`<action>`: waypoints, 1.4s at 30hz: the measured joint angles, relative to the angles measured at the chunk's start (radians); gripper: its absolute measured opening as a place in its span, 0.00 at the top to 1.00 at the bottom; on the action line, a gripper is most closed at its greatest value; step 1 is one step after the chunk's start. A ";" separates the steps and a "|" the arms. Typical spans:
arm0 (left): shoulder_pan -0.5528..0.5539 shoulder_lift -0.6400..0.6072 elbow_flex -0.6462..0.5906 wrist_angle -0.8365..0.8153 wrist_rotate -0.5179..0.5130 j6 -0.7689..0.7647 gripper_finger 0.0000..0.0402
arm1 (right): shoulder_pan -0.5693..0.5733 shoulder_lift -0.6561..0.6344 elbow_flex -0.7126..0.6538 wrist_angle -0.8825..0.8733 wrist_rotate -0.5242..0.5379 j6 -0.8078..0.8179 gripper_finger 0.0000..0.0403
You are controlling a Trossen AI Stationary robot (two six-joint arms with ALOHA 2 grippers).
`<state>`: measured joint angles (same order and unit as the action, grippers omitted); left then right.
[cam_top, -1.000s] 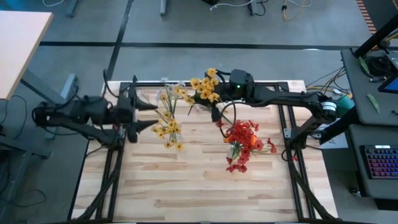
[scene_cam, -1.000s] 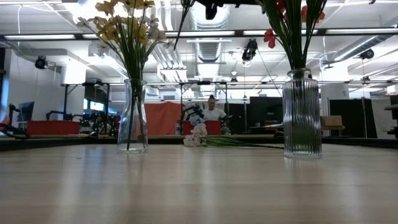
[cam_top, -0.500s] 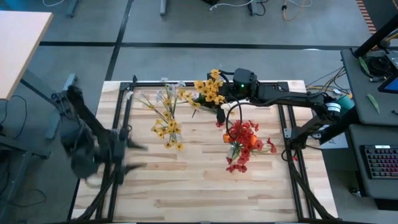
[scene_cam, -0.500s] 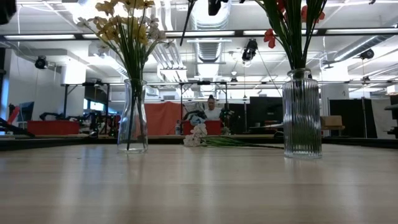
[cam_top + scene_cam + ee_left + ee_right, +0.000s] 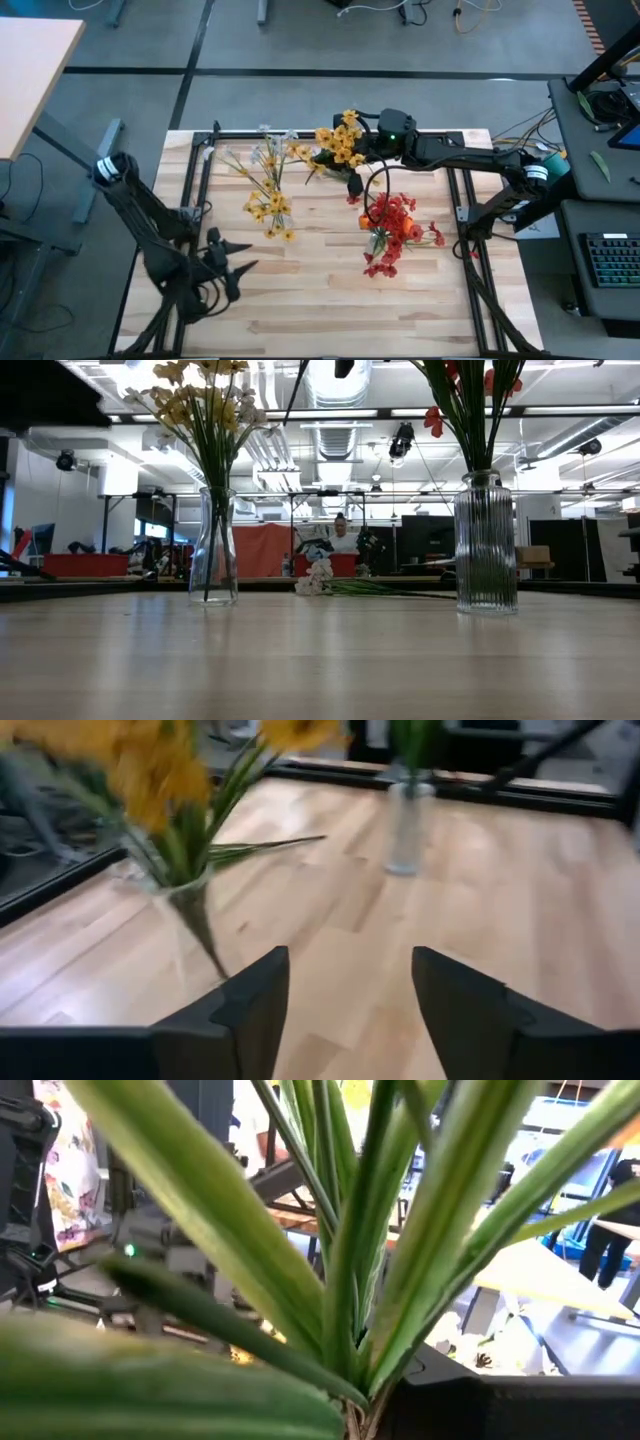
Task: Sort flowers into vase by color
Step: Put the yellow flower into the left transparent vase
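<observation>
Over the table's far edge, right end effector (image 5: 352, 168) grips yellow flowers (image 5: 338, 142)

Two clear glass vases (image 5: 214, 547) (image 5: 486, 542) stand apart on the wooden bench (image 5: 330, 290); loose yellow flower spray (image 5: 340, 140) held behind them.

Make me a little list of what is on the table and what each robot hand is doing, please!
left vase: clear vase holding yellow flowers
right vase: ribbed vase holding red flowers
loose flowers: white flowers lying flat on the table
right gripper: shut on a yellow bunch, at the table's back edge
left gripper: empty, fingers apart, low over the near left of the table
</observation>
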<state>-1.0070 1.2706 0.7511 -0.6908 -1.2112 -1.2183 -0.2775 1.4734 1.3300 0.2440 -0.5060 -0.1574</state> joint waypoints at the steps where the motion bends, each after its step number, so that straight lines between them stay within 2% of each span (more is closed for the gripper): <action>1: 0.016 0.011 -0.031 0.044 -0.015 -0.002 0.53 | 0.000 0.000 0.000 0.000 0.000 0.000 0.97; 4: 0.077 0.051 -0.126 0.197 -0.031 0.005 0.57 | 0.000 0.000 0.000 0.000 0.000 0.000 0.97; 8: 0.210 0.101 -0.226 0.430 -0.026 0.107 0.62 | 0.005 0.019 -0.001 0.041 0.000 -0.001 0.97; 13: 0.367 0.128 -0.304 0.794 0.089 0.496 0.70 | 0.005 0.094 0.029 0.097 0.000 0.027 0.97; 17: 0.413 0.112 -0.366 1.031 0.173 0.727 0.74 | 0.004 0.144 0.058 0.098 0.001 0.065 0.97; 23: 0.419 0.064 -0.424 1.104 0.157 0.751 0.75 | 0.009 0.177 0.069 0.099 0.001 0.087 0.97; 28: 0.426 0.053 -0.438 1.105 0.106 0.696 0.66 | 0.009 0.180 0.069 0.088 0.001 0.105 0.97; 34: 0.433 0.053 -0.441 1.095 0.022 0.677 0.46 | 0.011 0.180 0.068 0.065 0.001 0.105 0.97; 39: 0.478 0.095 -0.441 1.116 0.019 0.652 0.32 | 0.013 0.183 0.068 0.050 0.001 0.094 0.97; 42: 0.490 0.144 -0.441 1.174 0.016 0.675 0.29 | 0.015 0.190 0.068 0.051 0.001 0.089 0.97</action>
<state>-0.5174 1.4145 0.3099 0.4832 -1.1947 -0.5431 -0.2621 1.6635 1.3975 0.2951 -0.5051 -0.0685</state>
